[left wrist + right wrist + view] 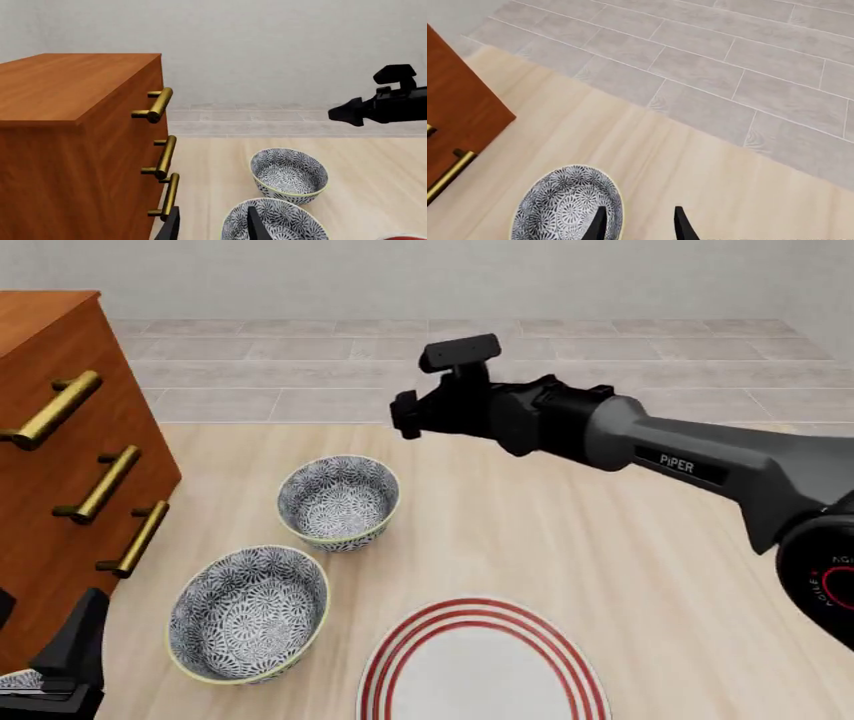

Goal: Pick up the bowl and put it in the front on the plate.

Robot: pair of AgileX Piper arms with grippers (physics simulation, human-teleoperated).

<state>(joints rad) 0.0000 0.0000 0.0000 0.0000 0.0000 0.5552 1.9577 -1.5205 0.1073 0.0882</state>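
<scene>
Carefully: your right pincer [404, 420] hangs released, fingers spread, high over the table. The bowl [248, 613] you want sits below it, further back toward you and leftward. Draw back, descend squarely, and straddle one wall before closing.

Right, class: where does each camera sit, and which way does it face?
Front: fixed above and behind the arms, facing forward-down at near bowl, far bowl, plate; right arm shows.
Left wrist: behind the open left pincer, facing drawers and both bowls; right arm crosses.
Right wrist: behind right pincer, facing down at far bowl.
Shared: far bowl, all views.
</scene>
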